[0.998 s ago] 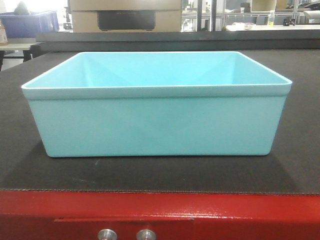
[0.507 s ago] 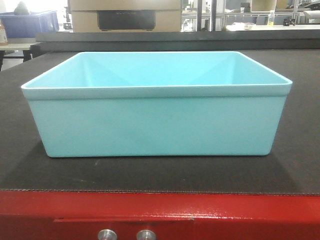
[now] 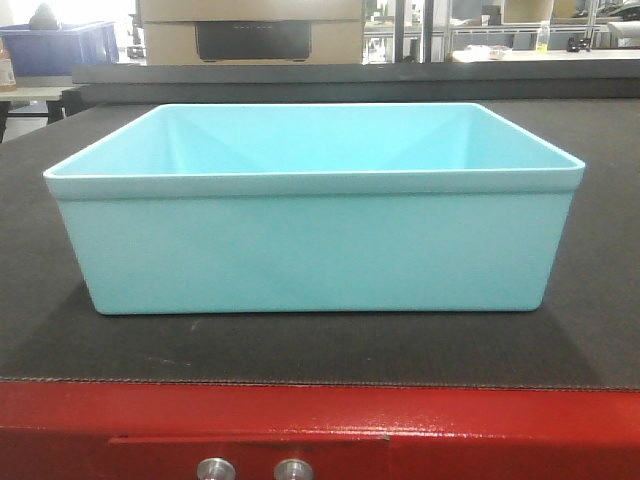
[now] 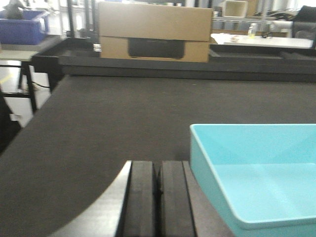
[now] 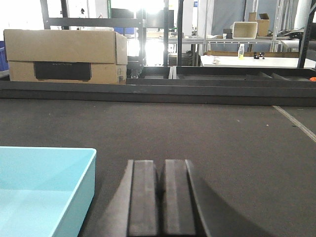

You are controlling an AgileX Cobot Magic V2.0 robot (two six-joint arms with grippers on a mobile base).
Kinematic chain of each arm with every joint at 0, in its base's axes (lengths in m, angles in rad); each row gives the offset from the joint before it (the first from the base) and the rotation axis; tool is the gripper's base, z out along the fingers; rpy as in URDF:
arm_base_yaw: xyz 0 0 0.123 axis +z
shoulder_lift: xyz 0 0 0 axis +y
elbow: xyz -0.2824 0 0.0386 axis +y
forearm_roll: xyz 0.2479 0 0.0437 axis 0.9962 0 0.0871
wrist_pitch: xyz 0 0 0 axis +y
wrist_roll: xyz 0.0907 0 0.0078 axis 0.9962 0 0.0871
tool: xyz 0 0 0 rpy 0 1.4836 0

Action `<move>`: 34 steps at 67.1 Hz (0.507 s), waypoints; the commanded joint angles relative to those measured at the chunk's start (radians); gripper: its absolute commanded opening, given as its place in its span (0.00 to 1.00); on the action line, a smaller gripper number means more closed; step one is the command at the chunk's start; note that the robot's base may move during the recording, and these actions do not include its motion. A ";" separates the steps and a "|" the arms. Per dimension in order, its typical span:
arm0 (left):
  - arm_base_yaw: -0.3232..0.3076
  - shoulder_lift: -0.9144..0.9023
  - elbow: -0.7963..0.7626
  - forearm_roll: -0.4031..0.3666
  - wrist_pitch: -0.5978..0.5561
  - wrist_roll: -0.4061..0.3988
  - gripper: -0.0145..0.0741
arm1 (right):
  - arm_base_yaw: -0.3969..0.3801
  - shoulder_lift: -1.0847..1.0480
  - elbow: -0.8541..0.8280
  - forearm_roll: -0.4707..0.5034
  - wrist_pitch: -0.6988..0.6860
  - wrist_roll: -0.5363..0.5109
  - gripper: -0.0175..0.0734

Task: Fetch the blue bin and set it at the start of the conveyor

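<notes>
You see the bin (image 3: 315, 240) sitting upright and empty on the black belt (image 3: 600, 320), its long side toward you in the front view and its base flat on the mat, set a little back from the red edge (image 3: 320, 425) at 6 o'clock. Two silver bolts (image 3: 253, 469) show on that red edge below the bin. In the left wrist view your left gripper (image 4: 158, 197) has its two black pads pressed together, nothing between them, and it sits over the belt with the bin's corner just beside it at 3 o'clock; you cannot tell whether they touch. In the right wrist view your right gripper (image 5: 161, 197) is likewise closed on nothing, pads meeting, with the bin's other end at 9 o'clock, a strip of belt showing between. Neither gripper holds the bin. Beyond the belt at 12 o'clock stands a cardboard box (image 5: 64, 55), and a dark blue crate (image 3: 55, 48) sits far off at 11 o'clock.
</notes>
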 commanded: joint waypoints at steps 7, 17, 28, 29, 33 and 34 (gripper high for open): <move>0.087 -0.090 0.088 0.013 -0.073 0.014 0.04 | 0.000 -0.004 0.004 -0.012 -0.023 0.001 0.01; 0.140 -0.193 0.244 -0.023 -0.152 0.014 0.04 | 0.000 -0.004 0.004 -0.012 -0.023 0.001 0.01; 0.135 -0.195 0.430 -0.036 -0.334 0.014 0.04 | 0.000 -0.004 0.004 -0.012 -0.024 0.001 0.01; 0.133 -0.195 0.443 -0.036 -0.350 0.014 0.04 | 0.000 -0.004 0.004 -0.012 -0.024 0.001 0.01; 0.131 -0.195 0.481 -0.036 -0.427 0.014 0.04 | 0.000 -0.004 0.004 -0.012 -0.024 0.001 0.01; 0.131 -0.195 0.481 -0.036 -0.452 0.014 0.04 | 0.000 -0.004 0.004 -0.012 -0.024 0.001 0.01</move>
